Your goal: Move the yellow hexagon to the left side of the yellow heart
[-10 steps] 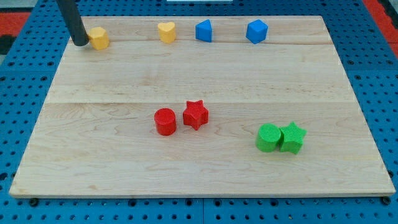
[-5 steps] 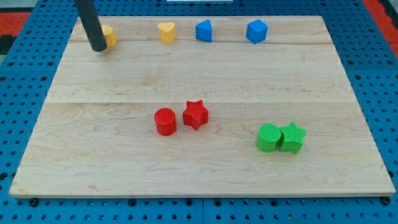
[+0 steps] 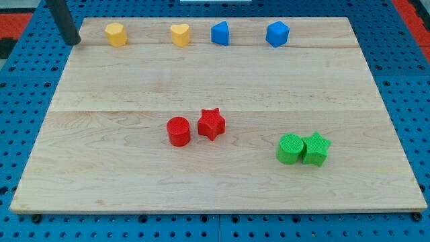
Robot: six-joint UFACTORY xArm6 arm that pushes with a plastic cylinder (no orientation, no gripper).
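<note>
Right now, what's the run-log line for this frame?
tip: off board's top-left corner, left of yellow hexagon, apart | hexagon: left of yellow heart, gap between | other blocks: untouched

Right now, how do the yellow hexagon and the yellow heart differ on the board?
Shape: the yellow hexagon has flat sides, while the yellow heart has a notched top. Place: the hexagon sits toward the view's left of the heart, with a clear gap between them. Neighbours: the heart is close to a blue block; the hexagon is the one nearer my tip, which is apart from it. Both are yellow, in the top row.
</note>
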